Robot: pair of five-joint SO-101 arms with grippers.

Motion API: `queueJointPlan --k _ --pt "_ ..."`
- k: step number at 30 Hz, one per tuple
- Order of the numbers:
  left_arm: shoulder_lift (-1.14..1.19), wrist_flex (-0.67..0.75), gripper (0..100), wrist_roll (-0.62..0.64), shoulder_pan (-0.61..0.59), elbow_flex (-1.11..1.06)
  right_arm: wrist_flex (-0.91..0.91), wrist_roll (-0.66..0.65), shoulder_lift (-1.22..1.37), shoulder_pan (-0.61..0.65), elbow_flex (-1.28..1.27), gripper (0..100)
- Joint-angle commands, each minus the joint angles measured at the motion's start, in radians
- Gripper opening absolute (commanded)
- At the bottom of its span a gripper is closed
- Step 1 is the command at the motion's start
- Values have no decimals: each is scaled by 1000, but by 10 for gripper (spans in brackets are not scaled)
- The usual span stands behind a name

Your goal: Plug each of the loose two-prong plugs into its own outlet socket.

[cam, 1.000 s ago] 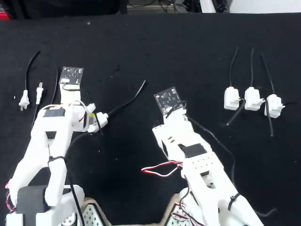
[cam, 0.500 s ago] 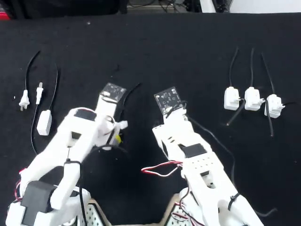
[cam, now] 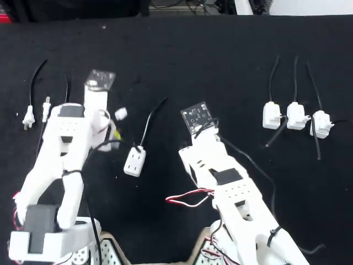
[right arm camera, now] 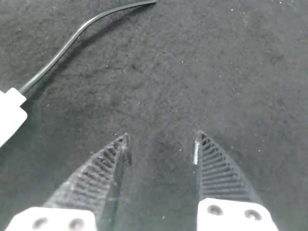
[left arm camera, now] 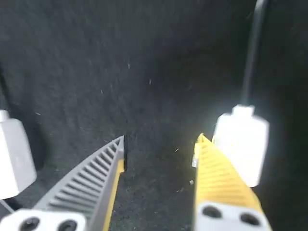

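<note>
1. The left arm's jaws gape wide on nothing; the right arm's jaws likewise, mid-worktop [cam: 182,66].
2. An outlet socket [cam: 135,161] lies free just right of the left arm; loose plugs [cam: 27,117] lie far left.
3. Grip one plug by its body, prongs aligned with the slots.

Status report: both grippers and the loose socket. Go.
Left gripper open, empty. Right gripper open over bare cloth. Loose socket flat between the arms; loose plugs far left, unplugged. Left arm stands between them.
</note>
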State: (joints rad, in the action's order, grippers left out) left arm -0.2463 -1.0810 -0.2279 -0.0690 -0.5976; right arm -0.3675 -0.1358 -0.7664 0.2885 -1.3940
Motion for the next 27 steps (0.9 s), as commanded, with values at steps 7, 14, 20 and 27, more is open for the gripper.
queueJointPlan --k 7,14,20,27 --pt "94 89 230 94 232 -111 25 6 -12 -121 96 194" --pt "31 -5 230 135 386 -64 26 75 -12 -209 110 194" --pt "-8 -149 230 112 251 128 26 81 -12 -207 113 194" --pt "98 3 230 296 326 166 26 83 -12 -209 113 194"
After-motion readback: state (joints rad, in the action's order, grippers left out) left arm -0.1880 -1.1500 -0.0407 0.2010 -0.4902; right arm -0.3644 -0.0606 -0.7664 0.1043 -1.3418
